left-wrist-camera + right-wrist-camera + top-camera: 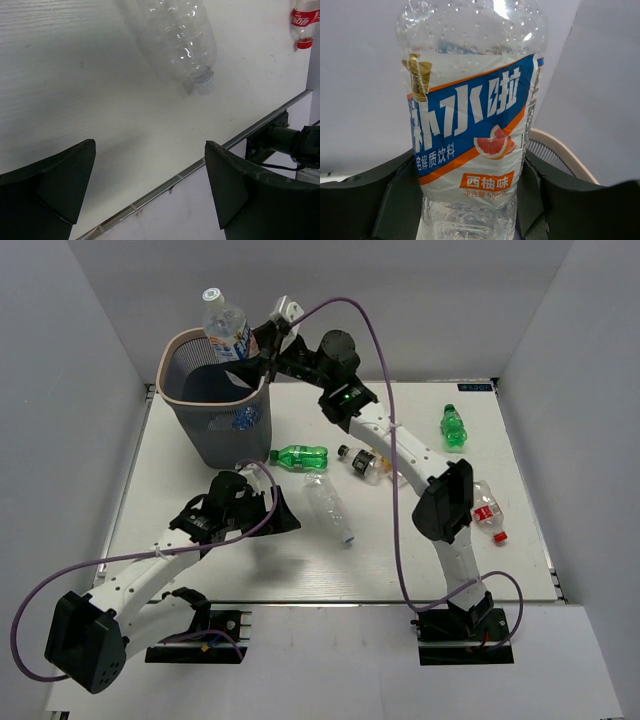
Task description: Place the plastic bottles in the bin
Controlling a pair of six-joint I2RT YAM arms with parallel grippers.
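Top external view puts us at the drop step. The right gripper (252,348) holds the blue-and-orange-labelled bottle (224,325) upright, cap up, above the far side of the bin (172,392). In the right wrist view its fingers (395,200) clamp the lower body of that bottle (475,130) from both sides, with the bin's pale rim (560,150) just behind on the right.

We judge the next move to be a release. The bottle looks close to the far rim, so a small shift toward the bin's middle, or a tilt, may be needed first, or it could catch the edge and tip outside.

At least one bottle shows through the mesh. Six lie on the table:

- the clear unlabelled bottle (330,508)
- a green bottle (300,455) just beside the bin
- a black-capped bottle (362,462)
- an orange-labelled bottle partly hidden under the right arm
- a second green bottle (453,427) at far right
- a red-labelled bottle (485,512) near the right edge

The right arm reaches far and left from its base — elbow bent above the red-labelled bottle, forearm passing over the black-capped one. The left arm is bent low near the bin's near side. The left gripper (282,508) is spread wide and empty, pointing right toward the clear unlabelled bottle, which the left wrist view shows lying ahead of the jaws, well apart.
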